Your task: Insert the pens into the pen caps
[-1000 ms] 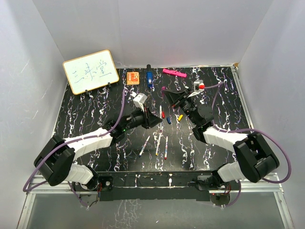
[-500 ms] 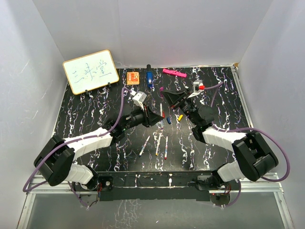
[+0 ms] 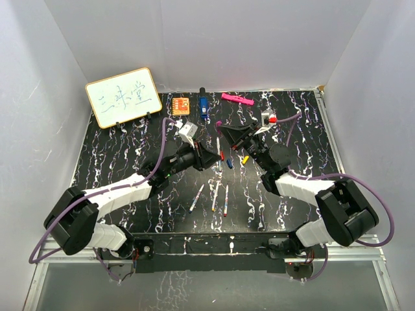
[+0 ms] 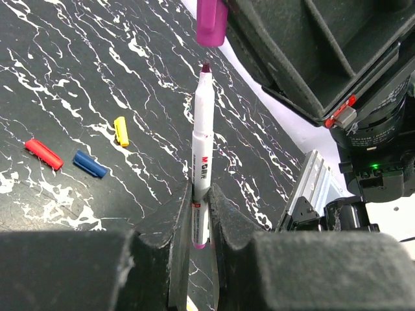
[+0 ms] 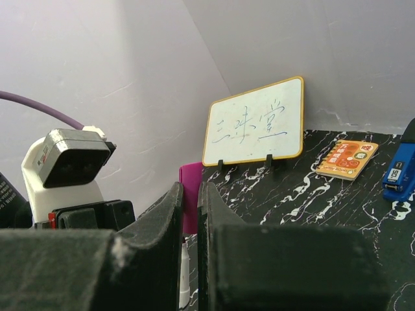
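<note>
My left gripper [image 4: 201, 194] is shut on a white pen [image 4: 201, 142], held upright with its dark purple tip pointing up. My right gripper [image 5: 190, 191] is shut on the purple pen cap [image 5: 190, 201]. That cap [image 4: 211, 23] hangs just above the pen tip with a small gap between them. Seen from above, the held pen [image 3: 218, 146] and the purple cap [image 3: 219, 122] meet over the middle of the table, between the left gripper [image 3: 209, 157] and the right gripper [image 3: 228, 129]. Red [image 4: 44, 154], blue [image 4: 89, 164] and yellow [image 4: 120, 131] caps lie on the table. Three more pens [image 3: 214, 196] lie nearer the arm bases.
A small whiteboard [image 3: 123, 96] stands at the back left. An orange square block [image 3: 181, 105], a blue-and-black object [image 3: 203, 105] and a flat pink bar [image 3: 237, 99] lie along the back edge of the black marbled table [image 3: 117, 162]. White walls close in three sides.
The right gripper has carried the purple cap left towards the held pen. The left gripper has lifted the pen slightly towards the back. Cap and tip are now closer together.
</note>
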Tool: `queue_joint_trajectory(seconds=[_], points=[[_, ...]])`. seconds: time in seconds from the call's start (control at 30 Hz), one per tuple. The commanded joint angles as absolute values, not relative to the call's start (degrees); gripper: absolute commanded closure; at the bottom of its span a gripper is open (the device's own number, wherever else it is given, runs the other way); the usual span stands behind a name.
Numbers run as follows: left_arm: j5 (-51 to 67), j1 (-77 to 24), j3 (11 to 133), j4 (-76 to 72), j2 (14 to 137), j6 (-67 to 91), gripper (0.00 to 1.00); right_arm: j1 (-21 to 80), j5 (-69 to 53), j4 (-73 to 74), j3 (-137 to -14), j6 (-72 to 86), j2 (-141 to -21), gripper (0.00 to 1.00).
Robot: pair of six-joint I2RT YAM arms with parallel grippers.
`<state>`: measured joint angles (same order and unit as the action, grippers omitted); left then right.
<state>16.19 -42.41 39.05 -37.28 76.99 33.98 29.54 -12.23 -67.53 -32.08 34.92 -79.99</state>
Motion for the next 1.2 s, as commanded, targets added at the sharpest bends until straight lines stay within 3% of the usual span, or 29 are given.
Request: queue_joint_trajectory(seconds=[0.0, 1.17], points=[[15.88, -42.19, 41.90, -39.23, 75.21, 32.90, 1.00, 29.97, -13.05, -70.22, -32.25, 34.72, -79.75, 1.00], [17.49, -42.19, 40.32, -38.23, 76.20, 33.31, 1.00, 30.41, -10.94, -70.69, -35.39, 33.42, -80.89, 1.00]])
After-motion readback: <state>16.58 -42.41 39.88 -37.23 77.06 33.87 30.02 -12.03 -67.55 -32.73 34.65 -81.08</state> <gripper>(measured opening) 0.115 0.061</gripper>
